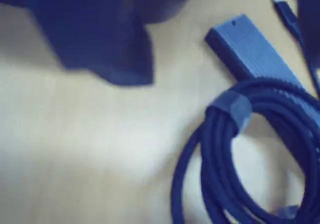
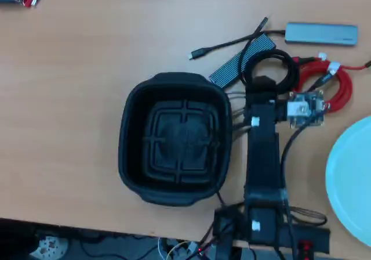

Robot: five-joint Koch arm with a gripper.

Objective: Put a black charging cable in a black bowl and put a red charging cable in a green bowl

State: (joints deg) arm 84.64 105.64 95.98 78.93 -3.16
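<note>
Gripper (image 2: pixel 264 81) hangs right over the black cable (image 2: pixel 290 62) in the overhead view. The jaws are hidden under the wrist there. In the wrist view blurred dark jaws show top left and top right, wide apart, so they're open. Nothing is seen held.

Black cable: loose coil on the table (image 2: pixel 75 68), directly below and just ahead of the gripper, far edge lying on a ribbed slab (image 2: pixel 232 65). Wrist view shows the coil (image 1: pixel 210 169) lower right, several turns bunched under a band, with the slab (image 1: pixel 255 49) beside it.

Red cable (image 2: pixel 342 89): just right of the gripper in the overhead view, touching or nearly touching the black coil, white ties on it.

Black bowl (image 2: pixel 130 132): left of the gripper, near, empty. Green bowl (image 2: pixel 353 179): right and back toward the base, cut off by the frame edge; the part in view is empty.

Handling, judged: both cables are light, soft and floppy, and the coils will likely sag or unwind when lifted. Best hold is probably across the bunched turns at the band, not a single strand. The black coil may drag on the slab and the red cable.

Count: one black cable, one red cable, one black bowl, one green bowl, one ribbed slab, one silver hub (image 2: pixel 322 33) with one loose black lead (image 2: pixel 226 44).
</note>
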